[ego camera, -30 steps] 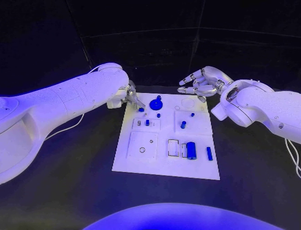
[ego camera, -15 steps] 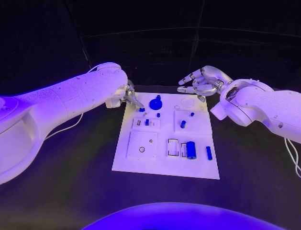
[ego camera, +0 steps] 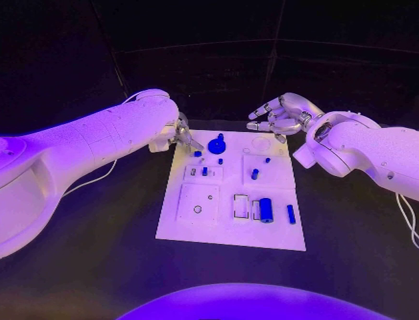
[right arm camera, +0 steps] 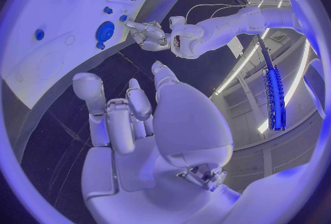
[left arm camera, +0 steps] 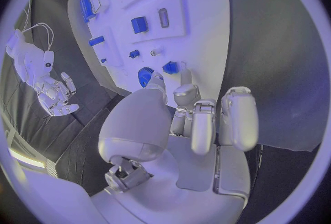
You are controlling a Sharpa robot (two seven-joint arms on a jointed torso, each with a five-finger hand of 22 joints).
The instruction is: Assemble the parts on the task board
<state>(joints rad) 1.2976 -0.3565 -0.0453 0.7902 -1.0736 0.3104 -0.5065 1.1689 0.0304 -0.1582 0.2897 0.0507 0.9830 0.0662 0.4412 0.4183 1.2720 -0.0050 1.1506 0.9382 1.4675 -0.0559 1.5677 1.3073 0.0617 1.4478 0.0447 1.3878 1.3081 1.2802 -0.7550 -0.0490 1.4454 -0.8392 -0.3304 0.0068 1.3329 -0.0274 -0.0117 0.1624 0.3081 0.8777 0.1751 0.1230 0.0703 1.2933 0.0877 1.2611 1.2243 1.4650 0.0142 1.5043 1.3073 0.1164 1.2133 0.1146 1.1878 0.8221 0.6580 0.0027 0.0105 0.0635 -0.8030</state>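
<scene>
The black table [ego camera: 94, 253] has the white task board [ego camera: 230, 230] in its middle. Small blue parts [ego camera: 266, 209] lie on the board (one round blue part [ego camera: 217, 144] sits near the far edge). The left hand [ego camera: 178, 135] is at the board's far left corner, fingers reaching down by a small blue part [left arm camera: 170, 67]; I cannot tell if it holds it. The right hand [ego camera: 281, 115] hangs past the far edge, fingers apart, holding nothing.

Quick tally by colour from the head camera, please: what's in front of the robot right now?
Blue parts: 9
White task board: 1
Silver hands: 2 (left hand, right hand)
Total: 12
</scene>
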